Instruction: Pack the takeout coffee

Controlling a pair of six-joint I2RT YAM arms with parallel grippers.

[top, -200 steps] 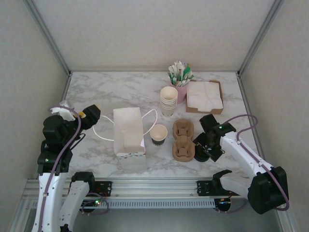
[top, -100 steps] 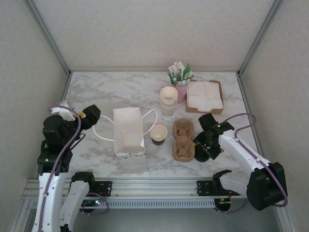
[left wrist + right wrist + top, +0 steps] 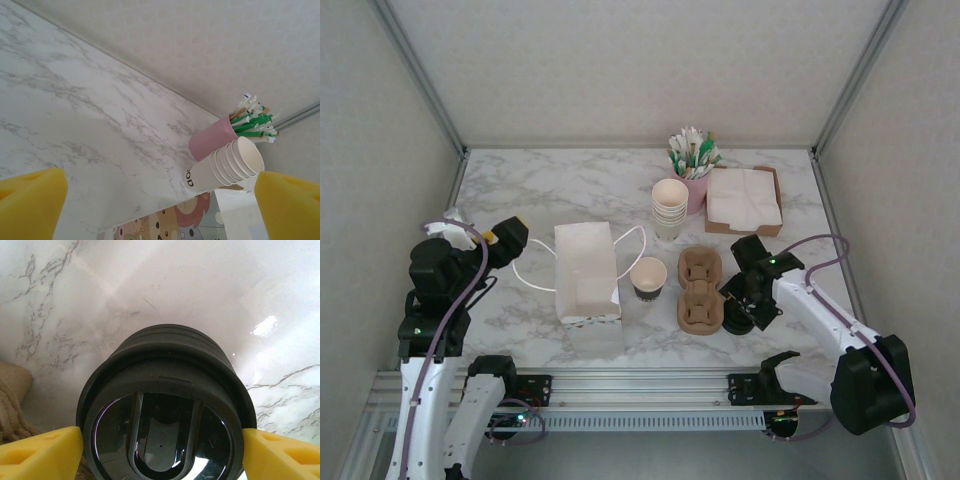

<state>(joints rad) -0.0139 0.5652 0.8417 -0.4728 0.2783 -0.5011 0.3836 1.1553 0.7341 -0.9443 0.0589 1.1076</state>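
The takeout coffee cup (image 3: pixel 648 278), cream with a dark band at its foot, stands open-topped between the white paper bag (image 3: pixel 587 272) and the brown pulp carrier (image 3: pixel 700 290). My right gripper (image 3: pixel 740 314) is low at the carrier's right side. In the right wrist view the right gripper (image 3: pixel 160 452) has a yellow pad pressed on each side of a black lid (image 3: pixel 165 405), the top of a dark stack on the table. My left gripper (image 3: pixel 506 240) hangs open left of the bag; its yellow fingertips (image 3: pixel 32 200) stand wide apart with nothing between them.
A stack of cream cups (image 3: pixel 669 207) stands by a pink cup of green-and-white sticks (image 3: pixel 694 160). A brown box of napkins (image 3: pixel 744 198) sits at the back right. The bag stands upright and open with its cord handles (image 3: pixel 632 238) spread and its printed side (image 3: pixel 185 220) showing.
The right gripper's fingers have drawn in a little onto the black lid, and its wrist has edged slightly left. The left arm has not moved.
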